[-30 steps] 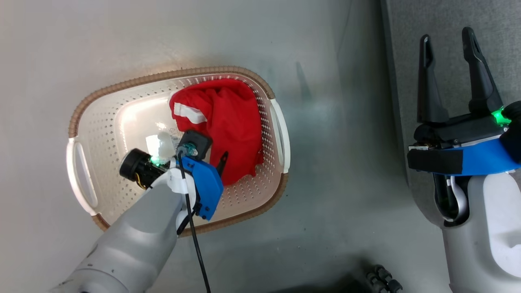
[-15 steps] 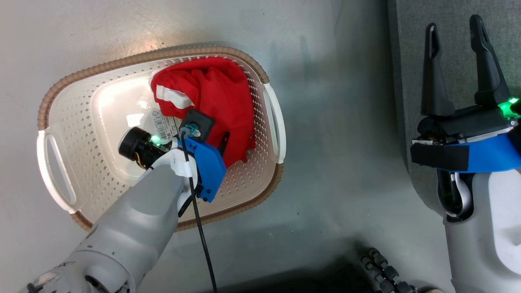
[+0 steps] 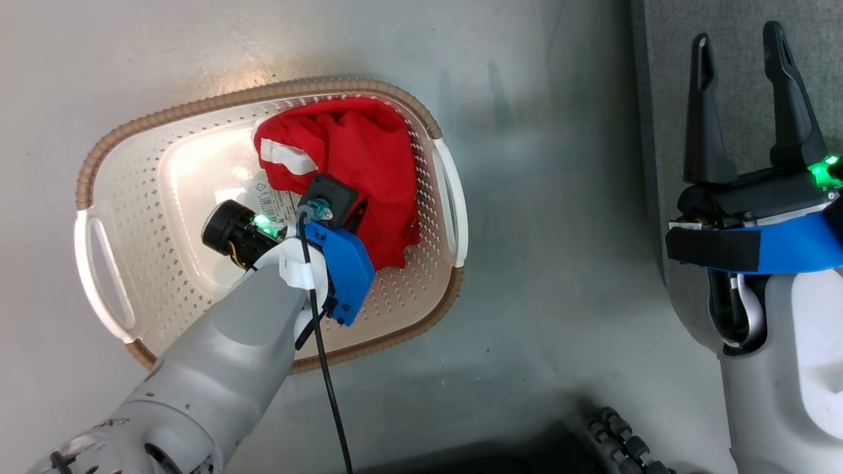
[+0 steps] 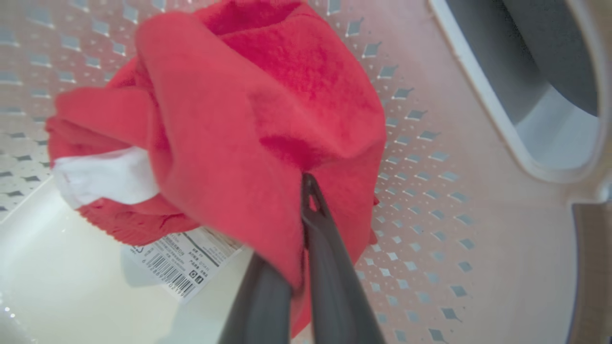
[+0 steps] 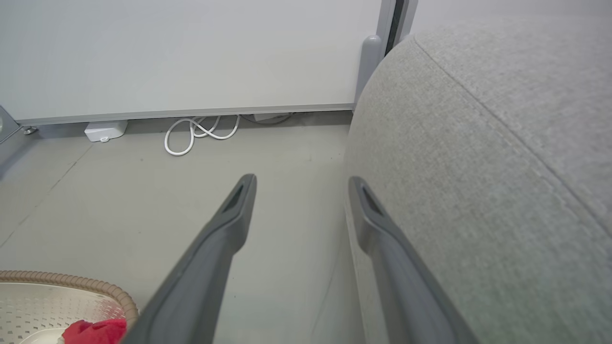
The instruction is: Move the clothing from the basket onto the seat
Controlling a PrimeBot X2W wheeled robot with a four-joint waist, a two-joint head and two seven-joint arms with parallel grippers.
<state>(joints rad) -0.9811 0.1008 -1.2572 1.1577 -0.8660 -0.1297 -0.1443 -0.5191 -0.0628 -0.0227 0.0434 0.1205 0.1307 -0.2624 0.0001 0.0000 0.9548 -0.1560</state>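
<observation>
Bright red clothing (image 3: 355, 158) with a white trim band lies bunched against the right wall of the cream basket (image 3: 263, 99) on the floor. My left gripper (image 3: 359, 214) reaches down into the basket. In the left wrist view its fingers are pinched together on a fold of the clothing (image 4: 229, 124), so the left gripper (image 4: 306, 191) is shut on the fabric. My right gripper (image 3: 737, 34) hangs open and empty over the edge of the grey seat (image 3: 662, 99). In the right wrist view the right gripper (image 5: 301, 184) stands beside the seat (image 5: 478, 167).
A paper label (image 4: 184, 260) shows on the basket floor beside the fabric. A white cable (image 5: 201, 131) and a small white box (image 5: 105, 130) lie along the far wall. Dark wheels (image 3: 625, 434) sit at the bottom edge. Bare grey floor separates basket and seat.
My left gripper has closed on the red clothing, where before its fingers stood apart. The head camera has shifted a little. The right gripper has stayed open.
</observation>
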